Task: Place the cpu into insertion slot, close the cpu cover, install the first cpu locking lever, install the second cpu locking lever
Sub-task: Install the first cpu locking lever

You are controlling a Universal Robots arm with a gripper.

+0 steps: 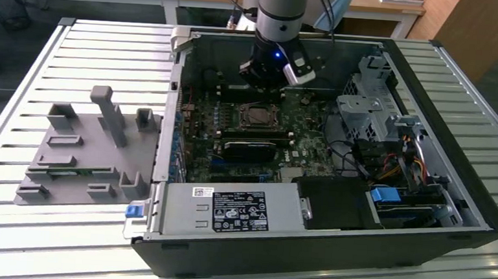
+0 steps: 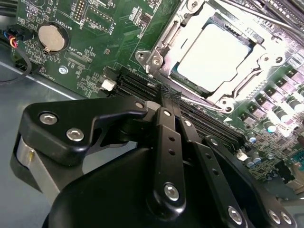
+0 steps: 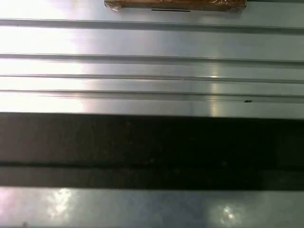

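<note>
Pincer (image 2: 164, 95), closed, near black slots (image 2: 135, 84) beside cpu (image 2: 213, 54)

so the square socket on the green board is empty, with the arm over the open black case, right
Not empty: the second wrist view shows a silver-grey square chip seated in that metal-rimmed socket. The arm is over the open black case.

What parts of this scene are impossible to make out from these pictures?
- Exterior view: the socket is too small to tell whether it is locked shut.
- Second wrist view: the gripper hides the board beneath it; the picture's edge cuts off the metal cover around the chip.
- First wrist view: the brown thing is cut off by the edge; unidentifiable.
</note>
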